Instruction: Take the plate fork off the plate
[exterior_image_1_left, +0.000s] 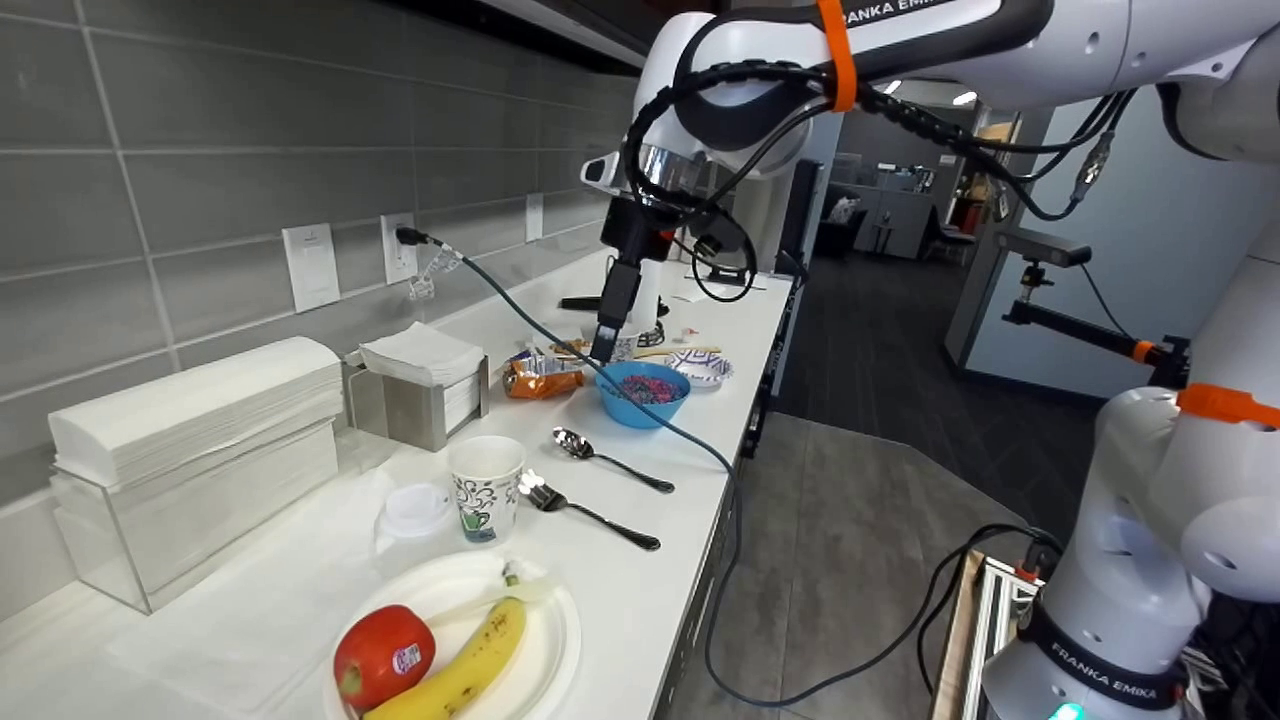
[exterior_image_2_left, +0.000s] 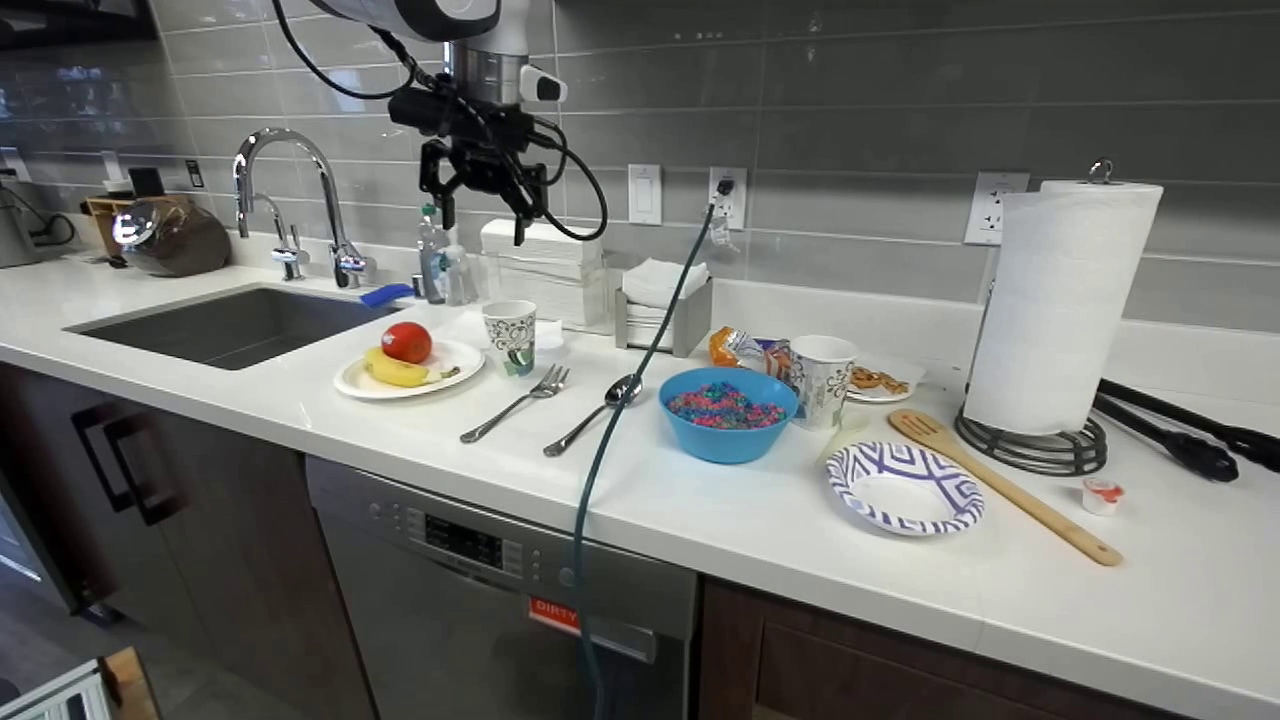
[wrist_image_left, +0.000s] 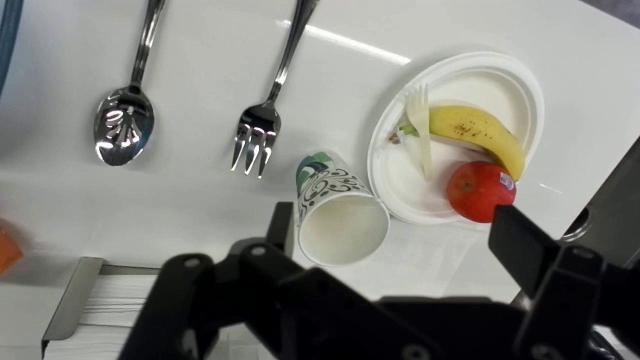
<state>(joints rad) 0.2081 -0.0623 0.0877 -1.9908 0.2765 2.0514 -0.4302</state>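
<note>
The gripper (exterior_image_2_left: 485, 225) is spread wide, empty. The plate (exterior_image_1_left: 568, 630) is cropped in an exterior view. On it is laid the pale fork (wrist_image_left: 425, 147), ill-resolved in both exterior views; long axis near-vertical, tines uppermost in the wrist view.

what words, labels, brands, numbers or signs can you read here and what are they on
"FRANKA EMIKA": black band around the arm's base.
"ANKA EMI", partly hidden: black strip on the upper arm.
"DIRTY": red sign on the dishwasher.
Too small or blurred to read: sticker on the red fruit, tag on the wall cord, dishwasher panel, any print on the snack wrapper.
</note>
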